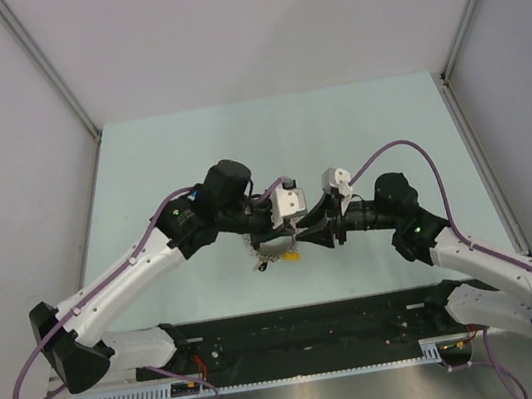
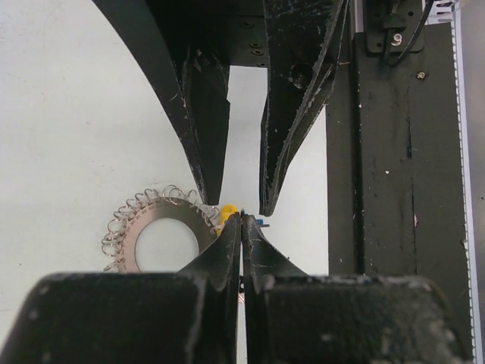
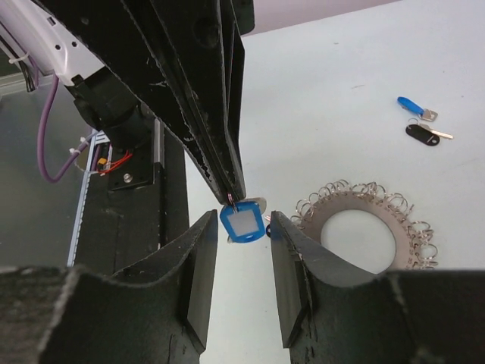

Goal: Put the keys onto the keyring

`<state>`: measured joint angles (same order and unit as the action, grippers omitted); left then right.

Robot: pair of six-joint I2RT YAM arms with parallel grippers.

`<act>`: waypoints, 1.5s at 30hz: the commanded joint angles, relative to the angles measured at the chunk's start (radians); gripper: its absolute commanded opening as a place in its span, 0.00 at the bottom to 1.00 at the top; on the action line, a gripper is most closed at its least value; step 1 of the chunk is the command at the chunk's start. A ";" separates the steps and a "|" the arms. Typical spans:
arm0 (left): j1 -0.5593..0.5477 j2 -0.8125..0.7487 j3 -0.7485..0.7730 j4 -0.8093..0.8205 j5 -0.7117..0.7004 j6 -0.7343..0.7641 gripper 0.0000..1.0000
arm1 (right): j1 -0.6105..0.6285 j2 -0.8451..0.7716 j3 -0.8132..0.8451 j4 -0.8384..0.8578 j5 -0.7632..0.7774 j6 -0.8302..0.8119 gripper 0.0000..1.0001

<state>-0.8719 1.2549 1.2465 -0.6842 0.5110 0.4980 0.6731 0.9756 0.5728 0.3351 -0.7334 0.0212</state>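
Observation:
My left gripper is shut on the small wire loop of a blue-headed key, which hangs from its tips above the table. My right gripper is open, with one finger on each side of the blue head and not touching it. The keyring, a flat silver ring fringed with wire loops, lies on the table just beside both grippers; it also shows in the left wrist view. A yellow key head sits at the ring's edge. In the top view the two grippers meet above the keyring.
A second blue key and a black key lie together on the pale green table beyond the ring. The black rail at the table's near edge runs some way from the grippers. White walls enclose the table.

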 commanded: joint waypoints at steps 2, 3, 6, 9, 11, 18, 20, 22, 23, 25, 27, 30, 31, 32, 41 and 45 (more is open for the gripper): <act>-0.015 0.006 0.041 -0.018 0.076 0.034 0.00 | 0.009 -0.005 0.047 0.048 -0.021 -0.018 0.38; -0.016 0.005 0.041 -0.017 0.081 0.036 0.00 | 0.010 -0.005 0.047 0.045 -0.020 -0.018 0.36; -0.018 0.003 0.041 -0.011 0.090 0.034 0.00 | 0.011 0.000 0.047 0.044 -0.023 -0.020 0.33; -0.019 0.003 0.042 -0.008 0.096 0.033 0.00 | 0.016 0.000 0.047 0.044 -0.026 -0.018 0.28; -0.019 0.006 0.041 -0.006 0.107 0.034 0.00 | 0.016 0.002 0.047 0.044 -0.029 -0.018 0.25; -0.019 0.005 0.037 -0.001 0.144 0.037 0.00 | 0.017 -0.002 0.047 0.032 -0.027 -0.042 0.00; -0.019 -0.002 0.034 0.000 0.149 0.037 0.00 | 0.017 -0.005 0.047 0.016 -0.021 -0.050 0.00; -0.018 -0.023 0.027 0.017 0.146 0.028 0.00 | 0.016 -0.006 0.047 0.009 -0.017 -0.050 0.00; -0.016 -0.034 0.012 0.028 0.144 0.022 0.00 | 0.014 -0.006 0.047 0.005 -0.015 -0.049 0.00; -0.013 -0.060 -0.015 0.067 0.147 0.008 0.02 | 0.011 -0.006 0.045 0.007 -0.015 -0.044 0.00; 0.000 -0.089 -0.033 0.122 0.149 -0.035 0.12 | 0.008 -0.005 0.045 0.010 -0.012 -0.038 0.00; 0.056 -0.162 -0.094 0.257 0.181 -0.145 0.25 | 0.002 -0.014 0.035 0.030 -0.008 -0.026 0.00; 0.077 -0.193 -0.155 0.314 0.202 -0.186 0.34 | -0.003 -0.018 0.030 0.051 -0.004 -0.021 0.00; 0.121 -0.222 -0.197 0.453 0.211 -0.282 0.36 | -0.012 -0.028 0.016 0.064 -0.004 0.000 0.00; 0.188 -0.431 -0.570 1.029 0.175 -0.671 0.45 | -0.047 -0.052 -0.059 0.272 -0.009 0.157 0.00; 0.189 -0.433 -0.644 1.169 0.159 -0.748 0.43 | -0.047 -0.049 -0.090 0.373 -0.012 0.227 0.00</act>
<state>-0.6895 0.8284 0.6575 0.2176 0.6678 -0.0872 0.6281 0.9375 0.5037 0.5354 -0.7460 0.1566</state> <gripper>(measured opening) 0.436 0.009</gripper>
